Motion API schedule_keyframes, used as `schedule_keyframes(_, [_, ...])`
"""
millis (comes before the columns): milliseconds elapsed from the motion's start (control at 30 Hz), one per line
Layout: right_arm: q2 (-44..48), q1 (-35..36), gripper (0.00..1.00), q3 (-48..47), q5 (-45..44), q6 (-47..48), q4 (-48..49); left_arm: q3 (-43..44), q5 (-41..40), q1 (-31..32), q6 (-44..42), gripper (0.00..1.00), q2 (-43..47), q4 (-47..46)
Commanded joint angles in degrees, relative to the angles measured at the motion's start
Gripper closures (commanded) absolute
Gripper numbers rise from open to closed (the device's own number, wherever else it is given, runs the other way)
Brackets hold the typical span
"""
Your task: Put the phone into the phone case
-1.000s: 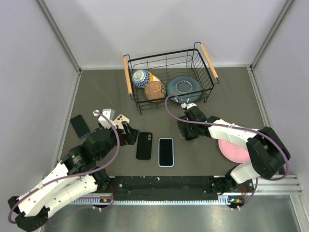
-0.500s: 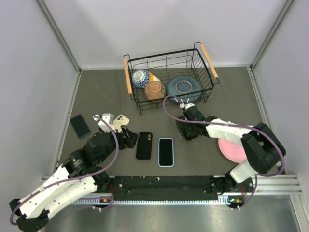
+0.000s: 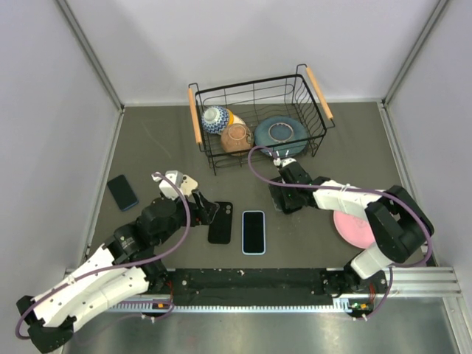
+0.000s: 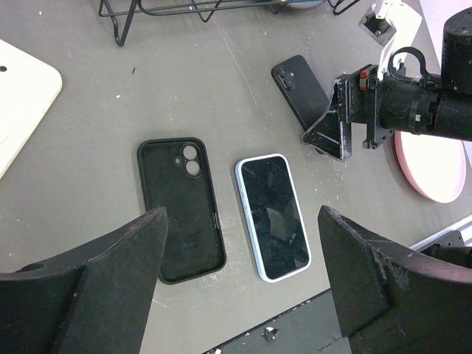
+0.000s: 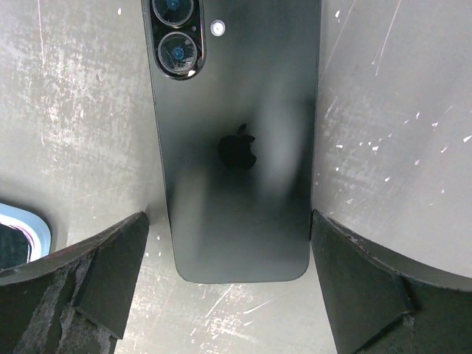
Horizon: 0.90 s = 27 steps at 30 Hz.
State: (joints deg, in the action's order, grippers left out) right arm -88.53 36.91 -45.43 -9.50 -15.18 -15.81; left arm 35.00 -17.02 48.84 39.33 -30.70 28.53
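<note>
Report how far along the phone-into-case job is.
Done: nothing seated; the phone case lies empty. In hand: the right end effector is open, straddling the black phone, which lies face down; the left end effector hovers open near the case. Left: grip the phone, carry it over, press it in.

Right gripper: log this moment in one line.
right gripper open, astride black phone, face-down | left gripper open by phone case | phone not yet cased
</note>
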Motion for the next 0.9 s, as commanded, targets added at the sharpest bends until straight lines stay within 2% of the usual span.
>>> schedule_keyframes(0, [-2.0,-0.5,0.14,0.3,4.0,-0.9,0.4,-0.5,0.7,-0.1,2.0,0.14,-1.3,-3.1])
schedule_keyframes(133, [-0.2,-0.5,0.33,2.1,4.4,-3.4,0.4,0.3,2.8,-0.1,3.3,0.19,-3.6,-3.0])
schedule_keyframes(433, [9.0,-0.5,0.46,7.9,7.9,-11.2,3.2,-0.3,12.0,0.0,5.4,0.26,-11.4,-10.9])
schedule_keyframes(633, [20.0,-0.4,0.47,15.0,11.7,-17.2,8.3,1.5,13.9,0.0,5.4,0.27,-20.6,-18.6])
schedule_keyframes(867, [27.4,-0.4,0.49,20.5,15.5,-21.3,15.1,10.9,15.1,-0.1,5.5,0.27,-38.5,-21.6])
